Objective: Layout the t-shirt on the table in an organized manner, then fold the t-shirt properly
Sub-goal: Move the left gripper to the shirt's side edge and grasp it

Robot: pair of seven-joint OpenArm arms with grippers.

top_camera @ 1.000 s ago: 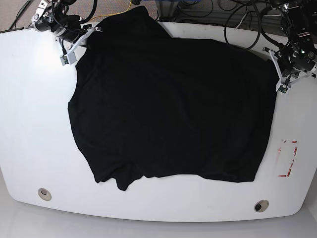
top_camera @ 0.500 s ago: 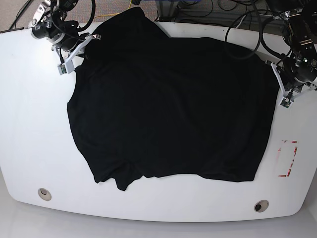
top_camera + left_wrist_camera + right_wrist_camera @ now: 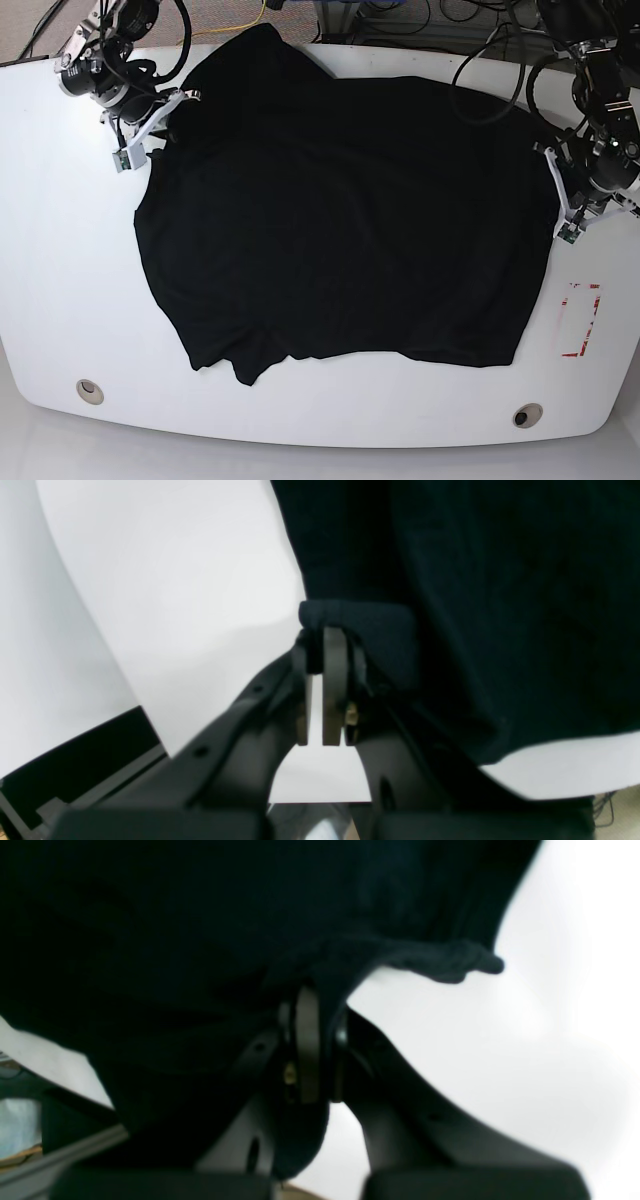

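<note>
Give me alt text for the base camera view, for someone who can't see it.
A plain black short-sleeved t-shirt lies spread over most of a glossy white table, seen from above. Each robot arm pinches one far corner of it: the right gripper at the picture's left, the left gripper at its right. A red tape mark sits beside the shirt's right edge.

Big glossy white table (image 3: 60,250) with rounded corners, and the black t-shirt (image 3: 340,220) lies spread across most of the middle, its top edge hanging past the far side. Two round grommet holes (image 3: 90,390) sit near the front edge (one per corner), plus red tape marks (image 3: 580,320) beside the shirt.
</note>
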